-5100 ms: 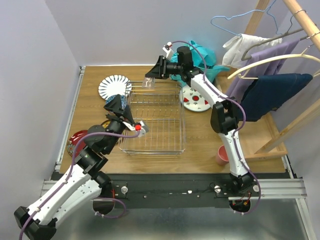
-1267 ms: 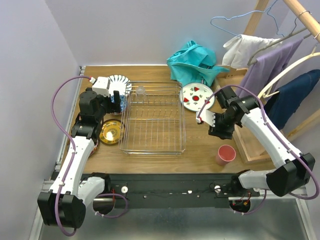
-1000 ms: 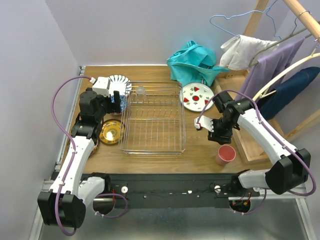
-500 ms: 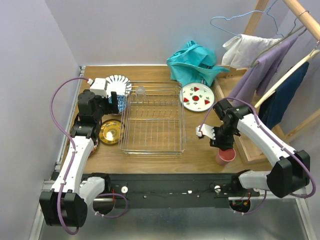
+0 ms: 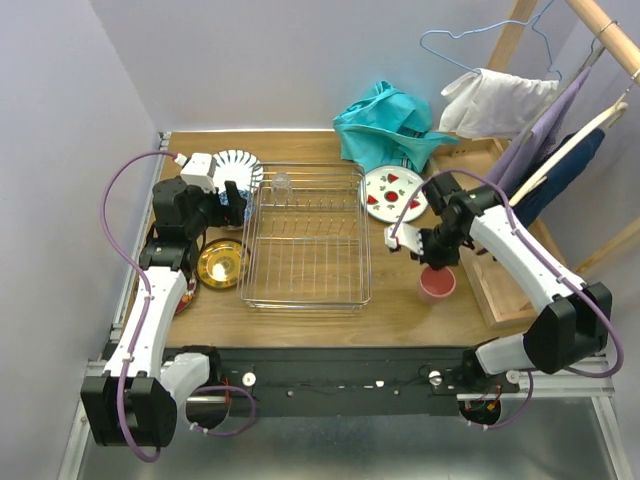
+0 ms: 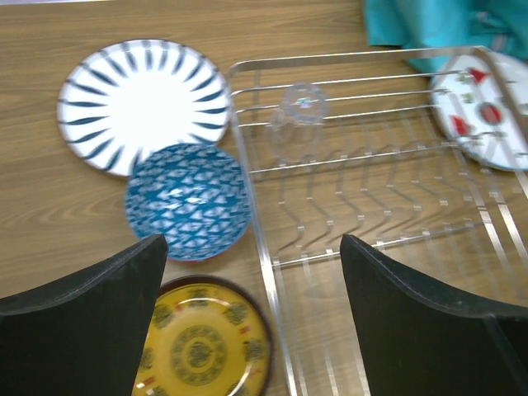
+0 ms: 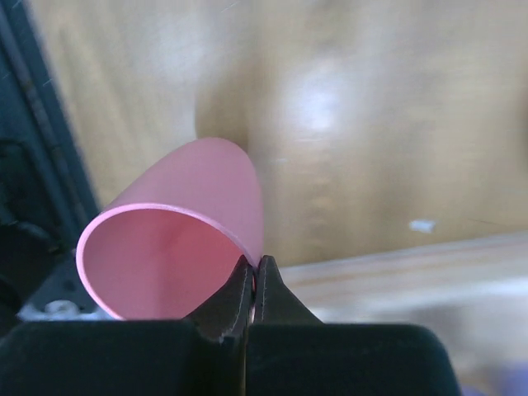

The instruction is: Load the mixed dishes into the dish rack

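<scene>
Presently right fingers [image 7: 231, 318] pinch the rim of the pink cup [image 7: 194, 235]; left fingers [image 6: 82, 330] stand spread wide.

a wooden table [image 5: 395, 305] is enclosed by pale lilac walls [image 5: 250, 60]. garments [image 5: 490, 100] are hung on a wooden clothes frame [image 5: 603, 33] at the right; a teal cloth [image 5: 385, 125] is heaped at the table's back edge.

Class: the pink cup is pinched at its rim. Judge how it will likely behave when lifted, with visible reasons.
The pink cup looks thin-walled, so it is probably light. The right gripper pinches one spot on the rim, so the cup may swing or tilt. Its smooth wall could slip from so narrow a grip.
</scene>
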